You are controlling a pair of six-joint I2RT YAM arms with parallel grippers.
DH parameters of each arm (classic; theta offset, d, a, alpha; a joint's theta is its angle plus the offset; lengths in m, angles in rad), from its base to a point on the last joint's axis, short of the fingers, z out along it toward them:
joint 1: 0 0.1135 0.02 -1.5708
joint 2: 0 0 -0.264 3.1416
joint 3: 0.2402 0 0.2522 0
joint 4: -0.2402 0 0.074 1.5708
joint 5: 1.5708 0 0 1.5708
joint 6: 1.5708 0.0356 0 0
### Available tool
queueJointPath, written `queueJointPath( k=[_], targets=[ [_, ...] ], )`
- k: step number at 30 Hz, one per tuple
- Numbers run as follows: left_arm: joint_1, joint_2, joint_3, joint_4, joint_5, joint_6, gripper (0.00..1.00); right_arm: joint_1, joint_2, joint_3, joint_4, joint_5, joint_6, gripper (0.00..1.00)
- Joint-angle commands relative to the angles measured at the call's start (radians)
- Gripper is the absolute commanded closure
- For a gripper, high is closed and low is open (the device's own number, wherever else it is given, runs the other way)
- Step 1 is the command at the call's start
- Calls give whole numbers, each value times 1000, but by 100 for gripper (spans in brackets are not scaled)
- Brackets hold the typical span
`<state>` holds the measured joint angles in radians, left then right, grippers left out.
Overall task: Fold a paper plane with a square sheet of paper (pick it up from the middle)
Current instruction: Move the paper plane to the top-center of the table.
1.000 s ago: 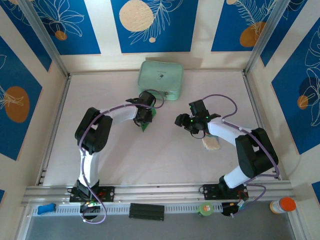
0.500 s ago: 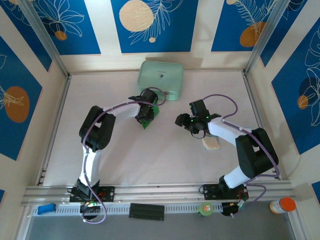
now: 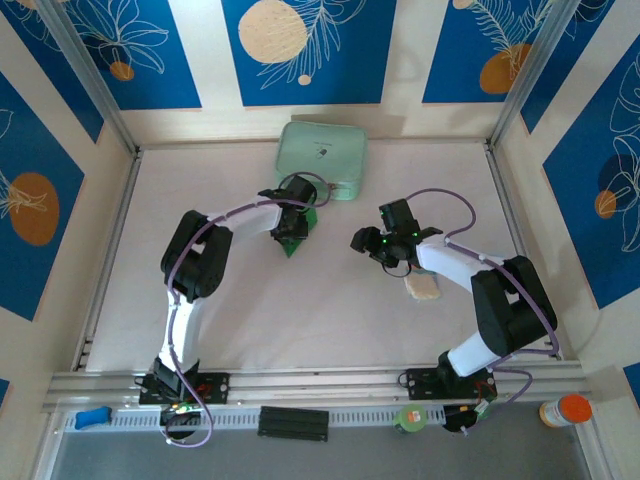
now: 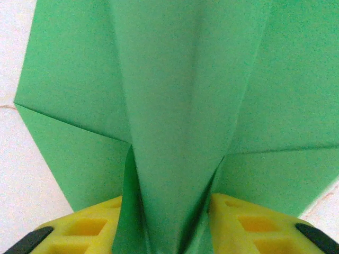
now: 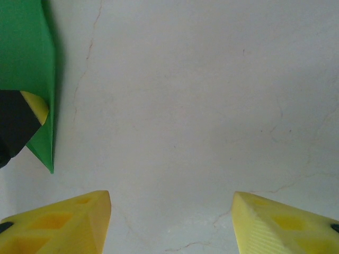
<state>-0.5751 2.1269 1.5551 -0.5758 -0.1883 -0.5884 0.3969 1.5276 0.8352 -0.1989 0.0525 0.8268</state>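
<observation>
Left end effector [image 4: 167, 211]: paper plane [image 4: 175, 106] keel between pads, pinch cannot tell | Right end effector [image 5: 172, 211]: spread above counter [image 5: 185, 106], paper plane at its 9 o'clock

The paper plane [image 4: 175, 106] runs off the left wrist view's top edge; overhead, the left hand [image 3: 291, 229] covers most of it.

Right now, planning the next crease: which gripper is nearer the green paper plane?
Left. The left gripper straddles the paper plane's central fold; the right gripper hovers open, apart, beside it.
</observation>
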Motion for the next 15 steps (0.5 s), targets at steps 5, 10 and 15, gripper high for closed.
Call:
queueJointPath(
  k=[5,10,15],
  targets=[
    [13,-118,17,-40,44,-62,59,-5,-6,19,-23,-9,7,38],
    [15,-161,10,-55,13,-71,58,-5,-5,18,-23,-8,8,38],
    [18,-253,-26,-35,-5,-70,55,-14,-30,36,-56,25,-24,38]
  ],
)
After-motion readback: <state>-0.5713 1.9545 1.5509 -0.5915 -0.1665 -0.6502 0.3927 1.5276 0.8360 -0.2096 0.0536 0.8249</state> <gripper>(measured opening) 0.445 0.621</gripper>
